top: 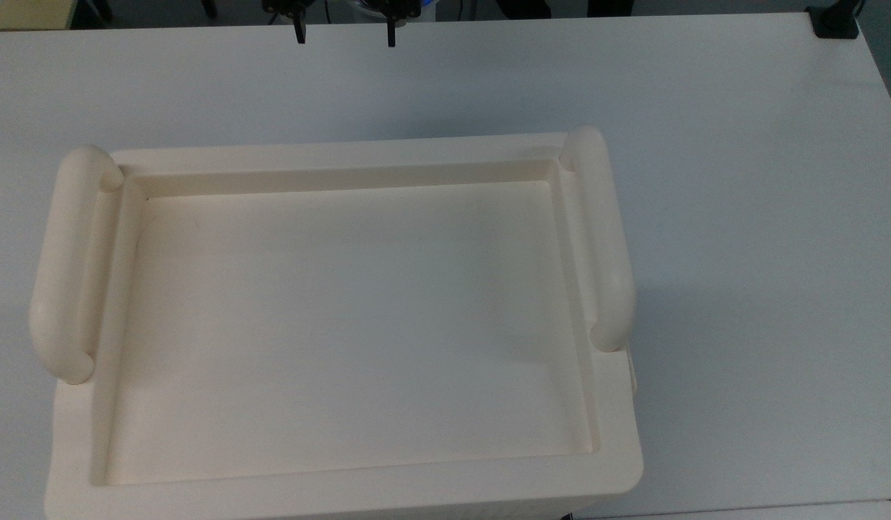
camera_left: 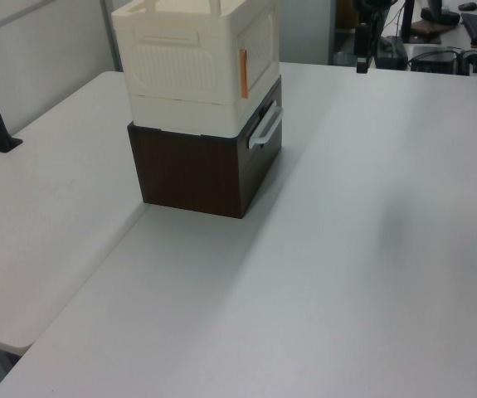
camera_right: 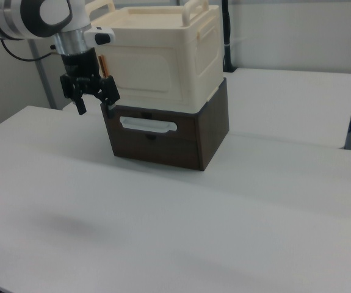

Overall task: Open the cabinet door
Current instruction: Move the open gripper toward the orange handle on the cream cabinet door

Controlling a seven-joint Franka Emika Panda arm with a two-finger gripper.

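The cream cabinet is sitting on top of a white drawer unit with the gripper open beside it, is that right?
Not quite: the drawer unit under the cream cabinet is dark brown, as the right view shows. The gripper is open beside it.

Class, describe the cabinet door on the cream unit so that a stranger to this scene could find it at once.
Start at the white table, where a cream cabinet sits on a dark brown box. On the cabinet's face above the brown box's pale handle lies the cabinet door, a flat cream panel with rounded corners. It is flat and upright, unlike the thick tubular handles on top.
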